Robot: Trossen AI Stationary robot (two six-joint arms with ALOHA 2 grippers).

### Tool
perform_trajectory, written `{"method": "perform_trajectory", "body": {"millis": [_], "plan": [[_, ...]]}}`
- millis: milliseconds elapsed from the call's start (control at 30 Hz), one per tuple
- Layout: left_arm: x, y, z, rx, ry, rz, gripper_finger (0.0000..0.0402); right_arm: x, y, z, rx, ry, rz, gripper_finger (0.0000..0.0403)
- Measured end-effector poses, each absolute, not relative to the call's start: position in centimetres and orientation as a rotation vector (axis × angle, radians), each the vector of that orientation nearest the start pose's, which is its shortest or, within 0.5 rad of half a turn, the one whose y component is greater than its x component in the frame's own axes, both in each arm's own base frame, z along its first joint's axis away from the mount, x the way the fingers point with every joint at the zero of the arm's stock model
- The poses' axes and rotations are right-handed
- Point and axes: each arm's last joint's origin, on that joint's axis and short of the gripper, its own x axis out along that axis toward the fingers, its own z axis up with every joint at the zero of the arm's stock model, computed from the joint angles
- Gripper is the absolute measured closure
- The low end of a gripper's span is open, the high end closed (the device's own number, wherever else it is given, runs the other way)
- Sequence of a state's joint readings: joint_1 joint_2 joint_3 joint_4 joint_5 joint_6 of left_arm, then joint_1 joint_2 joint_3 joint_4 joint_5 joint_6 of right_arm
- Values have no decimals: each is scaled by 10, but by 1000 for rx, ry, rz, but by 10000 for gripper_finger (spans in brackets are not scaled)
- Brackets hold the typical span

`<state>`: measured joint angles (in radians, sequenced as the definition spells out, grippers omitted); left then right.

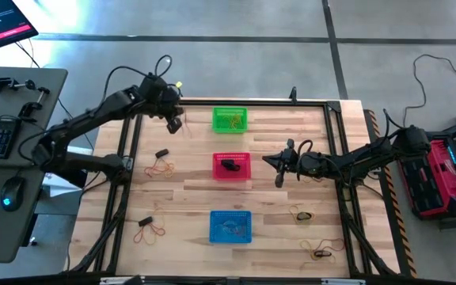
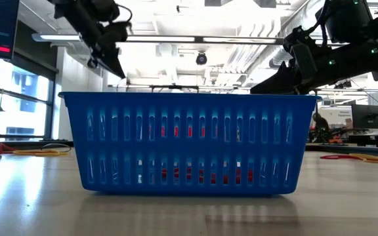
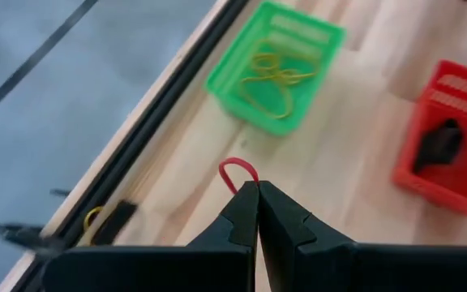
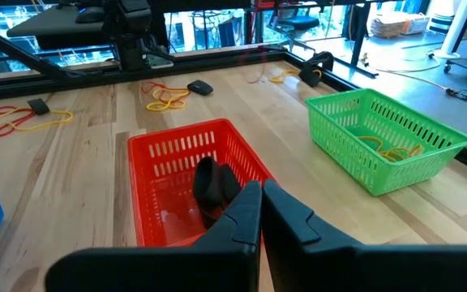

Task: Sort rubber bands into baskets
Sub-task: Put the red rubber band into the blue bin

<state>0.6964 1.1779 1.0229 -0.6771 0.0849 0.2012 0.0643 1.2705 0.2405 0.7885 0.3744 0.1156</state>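
High view is showing the left gripper (image 1: pixel 174 123) reaching in from the left side, hanging over the wooden worktop (image 1: pixel 188 198) just beside the green plastic mesh basket (image 1: pixel 229 119). Its jaws are pressed together and are pinching a thin red rubber band (image 3: pixel 239 169), which is poking out as a small loop in the left wrist view. Yellow rubber bands (image 3: pixel 272 75) are lying inside the green basket.

The right gripper (image 1: pixel 279 164) is stretching in from the right side, just beside the red plastic mesh basket (image 1: pixel 231 165). Its jaws are pressed together and are holding nothing. Black rubber bands (image 4: pixel 214 185) are sitting in a dark heap inside the red basket.

The blue plastic mesh basket (image 1: pixel 230 226) is sitting at the near end of the row. What is lying in it is too small to make out from above, and in the low view it is filling most of the picture and hiding the other two baskets. Little loose piles of rubber bands (image 1: pixel 161 169) are lying on the worktop on both sides, well apart from the baskets. Their single loops are hard to tell apart.
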Motion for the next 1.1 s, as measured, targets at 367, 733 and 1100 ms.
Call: {"method": "perform_trajectory", "body": {"millis": [367,733,1100], "plan": [[198,100,321,-32,675,324,401,212,3,154,70,217,-323,403],[228,47,326,52,574,85,401,212,3,154,82,217,-309,403],[254,6,324,90,485,-80,401,212,3,154,82,217,-309,403]]}}
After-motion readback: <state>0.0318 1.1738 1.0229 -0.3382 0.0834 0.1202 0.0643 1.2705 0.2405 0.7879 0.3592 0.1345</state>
